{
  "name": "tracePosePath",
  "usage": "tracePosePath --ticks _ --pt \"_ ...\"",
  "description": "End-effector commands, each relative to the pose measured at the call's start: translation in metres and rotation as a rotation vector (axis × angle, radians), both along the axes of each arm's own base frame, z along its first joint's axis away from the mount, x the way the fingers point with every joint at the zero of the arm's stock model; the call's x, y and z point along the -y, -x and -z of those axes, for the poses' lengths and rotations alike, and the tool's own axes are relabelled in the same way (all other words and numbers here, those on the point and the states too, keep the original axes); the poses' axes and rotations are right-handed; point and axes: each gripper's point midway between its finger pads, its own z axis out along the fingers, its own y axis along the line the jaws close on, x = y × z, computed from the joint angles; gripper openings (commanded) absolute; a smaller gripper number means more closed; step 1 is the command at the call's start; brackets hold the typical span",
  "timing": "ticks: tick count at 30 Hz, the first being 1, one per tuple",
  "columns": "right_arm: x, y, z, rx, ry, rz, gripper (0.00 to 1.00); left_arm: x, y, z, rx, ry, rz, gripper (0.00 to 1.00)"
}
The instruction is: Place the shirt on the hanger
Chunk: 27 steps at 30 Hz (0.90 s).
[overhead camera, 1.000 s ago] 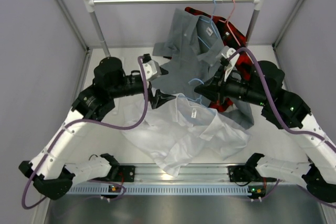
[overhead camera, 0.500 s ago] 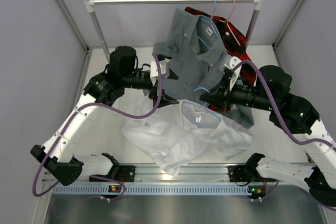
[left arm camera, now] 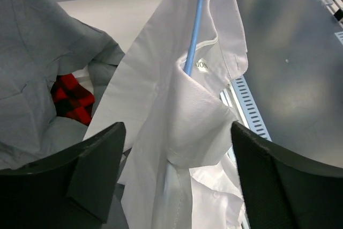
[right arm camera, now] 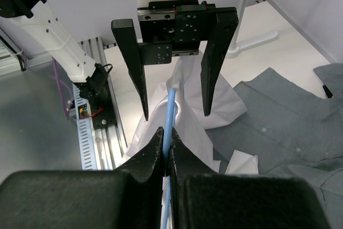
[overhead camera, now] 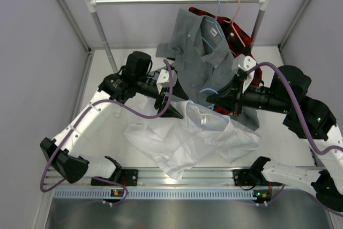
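The white shirt (overhead camera: 187, 138) lies crumpled on the table, its collar end lifted toward the grippers. My right gripper (overhead camera: 213, 100) is shut on the light-blue wire hanger (overhead camera: 208, 90). In the right wrist view the wire (right arm camera: 171, 108) runs from the closed jaws (right arm camera: 168, 156) into the white fabric (right arm camera: 225, 95). My left gripper (overhead camera: 178, 105) is open. In the left wrist view its fingers (left arm camera: 91, 170) stand wide either side of a hanging fold of the shirt (left arm camera: 182, 127), and the hanger wire (left arm camera: 195, 25) enters the collar above it. The hanger's lower part is hidden inside the shirt.
A grey shirt (overhead camera: 198, 52) on a blue hanger and a red-and-black plaid shirt (overhead camera: 236, 41) on a pink hanger (overhead camera: 236, 9) hang from the rail (overhead camera: 177, 1) just behind the grippers. The grey fabric (left arm camera: 43, 68) is close on the left gripper's left. An aluminium rail (overhead camera: 182, 178) runs along the near edge.
My left arm has swung right and down, its open gripper now straddling the shirt's collar end. My right gripper has drawn back slightly to the right with the hanger.
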Motion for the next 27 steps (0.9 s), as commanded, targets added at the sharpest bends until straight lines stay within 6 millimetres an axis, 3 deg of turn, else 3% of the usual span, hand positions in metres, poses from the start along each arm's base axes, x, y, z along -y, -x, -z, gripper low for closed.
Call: tracePosePath --ticks 1,2,3,12,13,14,15,22,25,26,27 --pt "0.002 0.006 -0.024 0.051 -0.047 -0.018 0.0 0.002 0.008 -0.008 -0.005 0.046 0.074 0.79" --pt "0.001 0.006 -0.026 0.054 -0.051 -0.024 0.0 0.004 0.004 -0.01 0.0 0.041 0.064 0.7" --pt "0.001 0.009 -0.028 0.056 -0.057 -0.036 0.0 0.006 -0.001 -0.005 -0.007 0.025 0.046 0.69" --pt "-0.006 0.012 -0.034 0.056 -0.088 -0.075 0.0 0.01 -0.005 -0.01 -0.014 0.029 0.052 0.65" --pt "-0.006 0.012 -0.034 0.056 -0.091 -0.076 0.0 0.01 -0.006 -0.01 -0.021 0.026 0.047 0.46" --pt "-0.006 0.012 -0.034 0.057 -0.092 -0.076 0.0 0.011 -0.007 -0.01 -0.026 0.021 0.042 0.14" --pt "-0.007 0.012 -0.033 0.056 -0.094 -0.076 0.0 0.011 -0.009 -0.009 -0.026 0.017 0.034 0.0" --pt "-0.008 0.005 -0.017 0.038 -0.07 -0.049 0.0 0.009 -0.005 -0.011 0.006 0.034 0.049 0.0" --pt "0.0 -0.002 0.002 0.021 -0.026 0.015 0.42 0.006 -0.001 -0.014 0.014 0.037 0.045 0.0" --pt "0.007 -0.002 0.009 0.021 -0.008 0.038 0.67 0.005 -0.001 -0.014 0.018 0.037 0.041 0.0" --pt "0.013 -0.003 0.015 0.021 0.009 0.064 0.75 0.004 0.001 -0.013 0.018 0.035 0.037 0.0"
